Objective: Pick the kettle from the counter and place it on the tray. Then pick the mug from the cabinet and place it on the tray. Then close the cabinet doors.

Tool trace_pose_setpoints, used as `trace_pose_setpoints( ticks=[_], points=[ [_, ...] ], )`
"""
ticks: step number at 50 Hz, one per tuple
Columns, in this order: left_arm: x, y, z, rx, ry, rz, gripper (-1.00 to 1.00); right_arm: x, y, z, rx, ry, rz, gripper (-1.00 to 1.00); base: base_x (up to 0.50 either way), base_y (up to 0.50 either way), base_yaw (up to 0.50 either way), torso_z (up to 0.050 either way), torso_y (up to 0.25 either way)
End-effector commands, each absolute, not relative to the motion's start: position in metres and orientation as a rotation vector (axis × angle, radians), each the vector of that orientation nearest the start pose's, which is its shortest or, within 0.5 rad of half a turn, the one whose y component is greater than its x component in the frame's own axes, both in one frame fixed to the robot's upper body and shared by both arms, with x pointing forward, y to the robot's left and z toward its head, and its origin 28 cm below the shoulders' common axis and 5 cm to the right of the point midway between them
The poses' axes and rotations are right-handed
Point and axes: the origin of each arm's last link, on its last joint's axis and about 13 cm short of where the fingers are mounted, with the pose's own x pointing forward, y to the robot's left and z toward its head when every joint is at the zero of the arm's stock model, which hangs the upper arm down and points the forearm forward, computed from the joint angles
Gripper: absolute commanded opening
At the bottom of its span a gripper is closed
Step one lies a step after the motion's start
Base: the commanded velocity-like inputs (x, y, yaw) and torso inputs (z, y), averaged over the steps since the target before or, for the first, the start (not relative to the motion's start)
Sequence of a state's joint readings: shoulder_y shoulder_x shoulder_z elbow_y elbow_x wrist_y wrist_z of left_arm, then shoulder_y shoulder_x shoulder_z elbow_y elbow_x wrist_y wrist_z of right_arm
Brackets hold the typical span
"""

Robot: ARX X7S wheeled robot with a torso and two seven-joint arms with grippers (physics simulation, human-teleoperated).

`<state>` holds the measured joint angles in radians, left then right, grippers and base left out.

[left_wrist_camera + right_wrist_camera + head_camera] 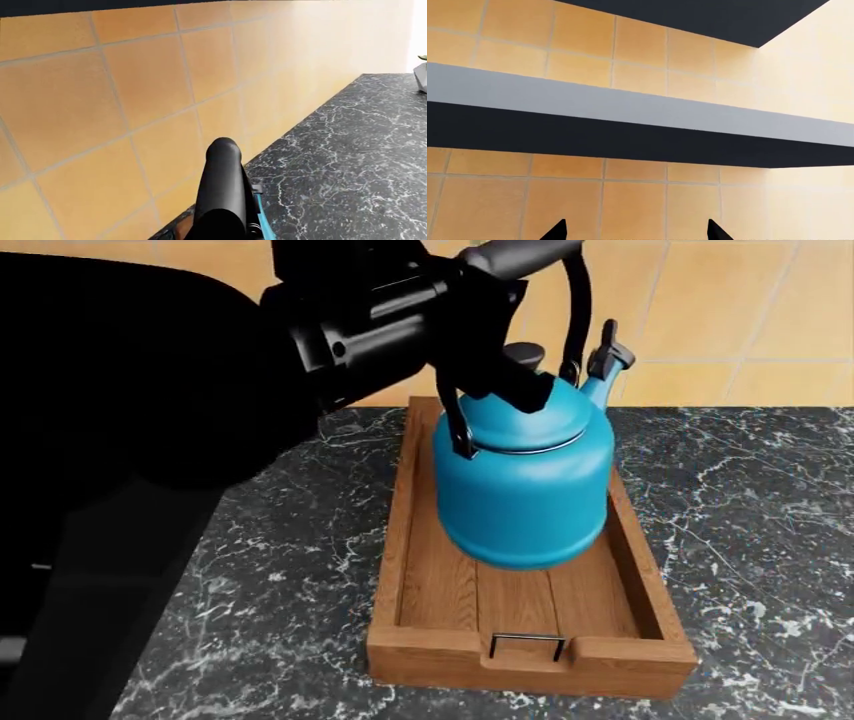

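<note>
Left pincer [514, 265] grips one kettle [523, 490] over one tray [400, 570].

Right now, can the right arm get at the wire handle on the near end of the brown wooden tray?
Probably yes. The small metal wire handle on the long brown wooden tray is uncovered; the teal-blue kettle, gripped by the left gripper, hangs further back. The right gripper faces the tiled wall, so it must reposition.

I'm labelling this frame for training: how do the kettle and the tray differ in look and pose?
The kettle is teal-blue, rounded and smooth; the tray is brown, rectangular and planked. The kettle stands tall under the left gripper, which holds its black arched handle; the tray lies low and flat on the counter. Both have handles.
</note>
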<state>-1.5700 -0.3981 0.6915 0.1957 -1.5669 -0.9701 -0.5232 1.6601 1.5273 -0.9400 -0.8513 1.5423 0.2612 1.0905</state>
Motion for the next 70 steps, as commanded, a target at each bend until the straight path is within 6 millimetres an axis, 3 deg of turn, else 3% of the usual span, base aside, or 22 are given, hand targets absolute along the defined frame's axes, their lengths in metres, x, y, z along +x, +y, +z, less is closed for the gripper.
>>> trace_pose_setpoints(
  ticks=[1,40,66,67,70],
  points=[
    [0.263,0.149,0.355,0.171,-0.065,-0.72,-1.0,0.14,-0.178,0.346,-0.124,-0.587,-0.267,1.0,0.0,0.0,0.0,0.0,0.0],
    [0.271,0.145,0.315,0.164,0.022,-0.741,-1.0,0.143,-0.178,0.344,-0.122,-0.58,-0.264,1.0,0.0,0.0,0.0,0.0,0.001],
    [0.274,0.144,0.304,0.159,0.056,-0.75,-1.0,0.145,-0.178,0.343,-0.119,-0.575,-0.264,1.0,0.0,0.0,0.0,0.0,0.0],
    [0.274,0.144,0.305,0.158,0.056,-0.75,1.0,0.145,-0.178,0.343,-0.119,-0.576,-0.264,1.0,0.0,0.0,0.0,0.0,0.0],
    [0.274,0.145,0.305,0.157,0.058,-0.75,1.0,0.145,-0.177,0.343,-0.119,-0.576,-0.263,1.0,0.0,0.0,0.0,0.0,0.0]
  ],
)
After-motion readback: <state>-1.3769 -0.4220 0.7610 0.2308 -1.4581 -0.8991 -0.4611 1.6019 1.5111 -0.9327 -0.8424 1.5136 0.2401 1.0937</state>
